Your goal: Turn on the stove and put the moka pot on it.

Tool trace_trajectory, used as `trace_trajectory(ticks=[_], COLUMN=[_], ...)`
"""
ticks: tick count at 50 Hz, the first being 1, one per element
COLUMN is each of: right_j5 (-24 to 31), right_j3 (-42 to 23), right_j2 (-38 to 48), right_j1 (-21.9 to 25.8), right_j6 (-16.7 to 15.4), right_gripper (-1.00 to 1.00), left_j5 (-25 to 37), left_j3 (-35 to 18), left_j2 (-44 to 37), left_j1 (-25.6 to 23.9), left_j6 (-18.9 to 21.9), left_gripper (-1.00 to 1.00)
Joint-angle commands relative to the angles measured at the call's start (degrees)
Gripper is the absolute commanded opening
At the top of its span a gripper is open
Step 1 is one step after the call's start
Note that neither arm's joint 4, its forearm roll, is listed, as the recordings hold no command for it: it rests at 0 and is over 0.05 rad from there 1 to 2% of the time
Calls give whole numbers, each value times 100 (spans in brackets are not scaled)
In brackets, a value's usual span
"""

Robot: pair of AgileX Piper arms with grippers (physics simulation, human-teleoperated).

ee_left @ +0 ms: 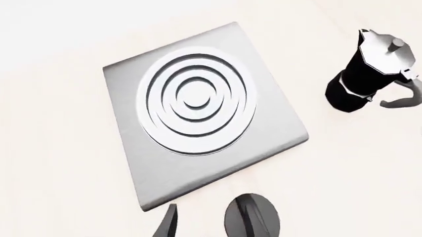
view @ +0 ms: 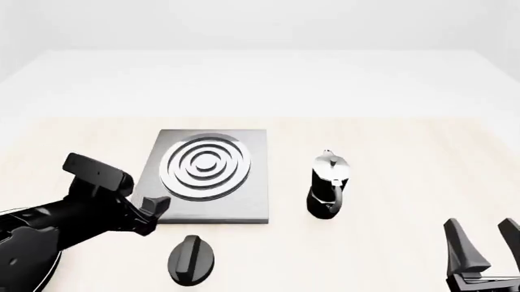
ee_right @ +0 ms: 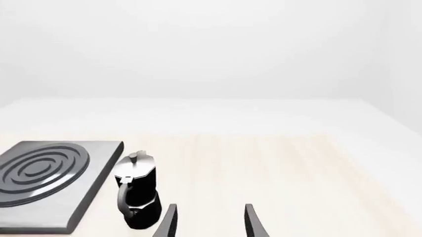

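Black knob (view: 192,260) sits on the bench (view: 390,152) just in front of the stove (view: 243,204), untouched. Left pincer (view: 154,210) hangs near it over the stove's front-left corner; can't tell its spread. Right pincer (view: 485,243) is spread, empty, well apart from the pot (view: 327,184), which stands upright beside the stove. Risks: left glances off the knob without turning it; right clips the handle and tips the pot.
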State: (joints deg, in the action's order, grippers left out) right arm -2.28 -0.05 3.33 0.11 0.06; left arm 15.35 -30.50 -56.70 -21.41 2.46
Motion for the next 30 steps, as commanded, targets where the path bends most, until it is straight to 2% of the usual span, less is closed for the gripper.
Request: trace_trajectory(ticks=[1, 30], right_j5=[-25, -23], right_j3=[0, 3], right_j2=[26, 39], right_j1=[8, 14], right_j6=[43, 88], right_gripper=[100, 100], left_j5=[-64, -499], left_j3=[-6, 171], left_j2=[-440, -1093], left_j1=[-166, -612], left_j6=[-190, -712], left_gripper=[100, 100])
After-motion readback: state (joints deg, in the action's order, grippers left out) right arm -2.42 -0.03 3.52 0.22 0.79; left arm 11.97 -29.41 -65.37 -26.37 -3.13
